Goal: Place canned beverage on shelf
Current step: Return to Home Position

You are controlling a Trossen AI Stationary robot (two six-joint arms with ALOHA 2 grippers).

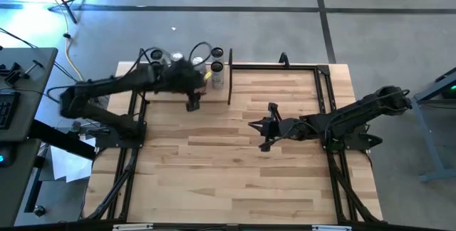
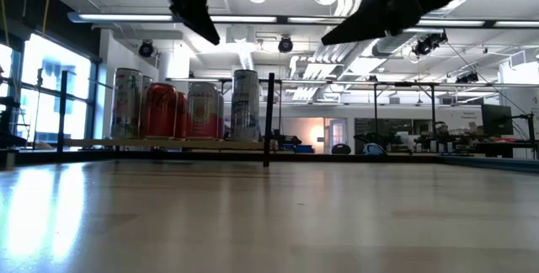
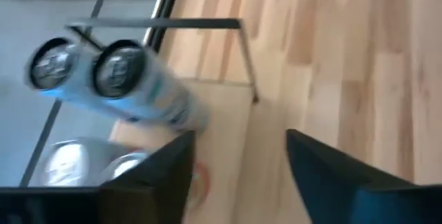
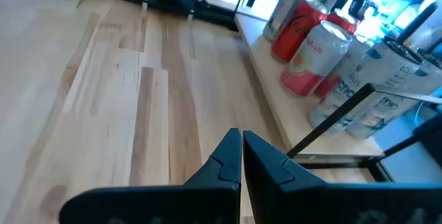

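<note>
Nearest us, the left gripper (image 3: 238,175) is spread and empty, hovering just off the front edge of the shelf (image 4: 276,110). The cans (image 2: 160,109) stand upright in rows on the shelf, at the back edge of the table (image 2: 269,222) on the left arm's side. The right gripper (image 4: 242,156), pressed together and holding nothing, hangs over mid-table. We judge placing done and the return home in hand. The left arm must now retract without brushing the cans.

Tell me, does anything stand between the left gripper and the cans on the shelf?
Nothing visible does. The left gripper hovers open and empty near the shelf, with clear air to the white-blue cans. The right gripper waits shut, farther off.
</note>
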